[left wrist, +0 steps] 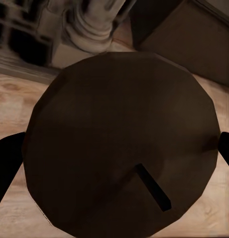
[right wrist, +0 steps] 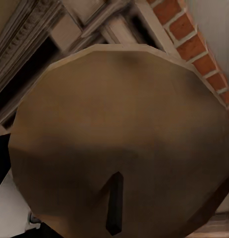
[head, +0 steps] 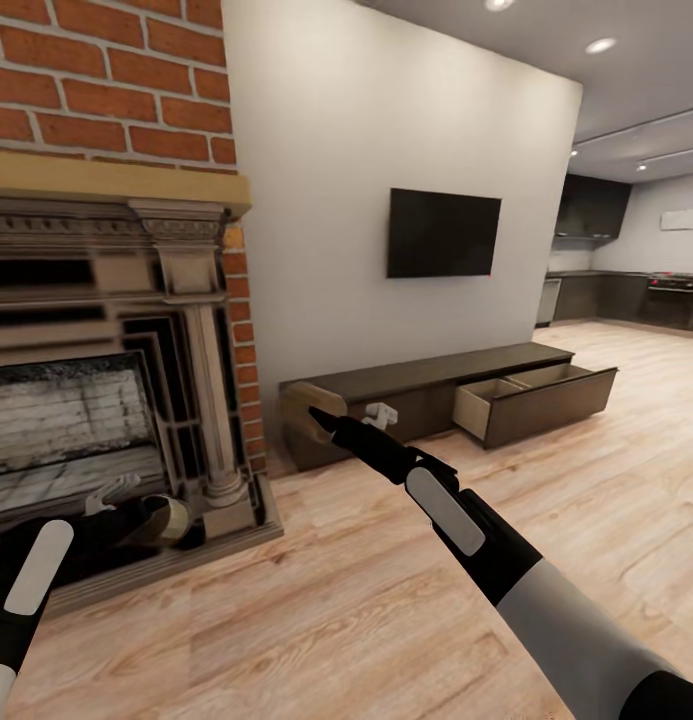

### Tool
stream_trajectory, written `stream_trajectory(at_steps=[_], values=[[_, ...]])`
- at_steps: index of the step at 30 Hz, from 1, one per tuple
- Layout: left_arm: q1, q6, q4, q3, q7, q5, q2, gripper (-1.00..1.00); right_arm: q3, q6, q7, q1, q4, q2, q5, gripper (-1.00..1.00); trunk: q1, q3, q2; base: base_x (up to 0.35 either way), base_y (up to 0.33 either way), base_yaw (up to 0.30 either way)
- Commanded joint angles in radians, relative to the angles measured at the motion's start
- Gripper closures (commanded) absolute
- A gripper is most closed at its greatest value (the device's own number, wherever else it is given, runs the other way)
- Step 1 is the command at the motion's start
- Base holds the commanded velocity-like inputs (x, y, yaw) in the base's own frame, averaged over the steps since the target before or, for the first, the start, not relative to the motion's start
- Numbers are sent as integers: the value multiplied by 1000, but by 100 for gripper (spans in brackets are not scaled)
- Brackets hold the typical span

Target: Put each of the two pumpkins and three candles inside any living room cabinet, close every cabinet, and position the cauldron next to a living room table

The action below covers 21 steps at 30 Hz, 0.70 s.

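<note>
While each hand grasps one candle, left hand [head: 121, 500] candle [left wrist: 119, 148], right hand [head: 321, 415] candle [right wrist: 119, 139], either could slip before open cabinet [head: 506, 400] drawer beyond right hand.

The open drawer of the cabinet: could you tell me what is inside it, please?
The visible part of the open drawer in the cabinet shows pale wood and no objects. Its front panel hides the floor nearest the front.

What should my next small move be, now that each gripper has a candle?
Probably roll toward the open drawer of the cabinet. The right gripper holds a candle, the left gripper another candle down by the fireplace, and the drawer lies beyond both arms.
</note>
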Motion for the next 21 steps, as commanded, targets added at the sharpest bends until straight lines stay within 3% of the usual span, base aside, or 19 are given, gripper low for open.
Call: stream_trajectory(at_steps=[1, 21], values=[[0, 5, -2, 1, 9, 13, 0, 100, 1, 2, 1, -1, 0, -1, -8, 100, 0, 0, -1, 0, 0, -243], [0, 4, -3, 1, 10, 13, 0, 100, 0, 2, 0, -1, 1, -1, -9, 100, 0, 19, -1, 0, 0, -244]])
